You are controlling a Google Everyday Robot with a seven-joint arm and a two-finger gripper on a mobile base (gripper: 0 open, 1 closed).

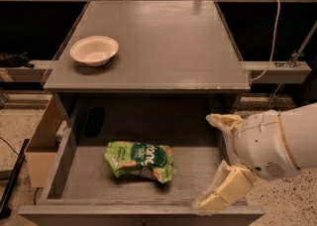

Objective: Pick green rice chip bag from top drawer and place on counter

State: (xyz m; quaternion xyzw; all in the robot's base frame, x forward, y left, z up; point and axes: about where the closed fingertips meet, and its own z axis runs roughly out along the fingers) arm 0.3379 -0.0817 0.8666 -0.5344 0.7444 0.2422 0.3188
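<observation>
The green rice chip bag lies crumpled on the flat bottom of the open top drawer, left of its middle. My gripper is at the drawer's right side, over the right wall, with its two tan fingers spread wide apart and nothing between them. It is open and to the right of the bag, not touching it. The counter is the grey cabinet top above the drawer.
A white bowl stands on the counter's left part. A tan wooden box sits on the floor left of the drawer. A dark object lies in the drawer's back left corner. A white cable hangs at the right.
</observation>
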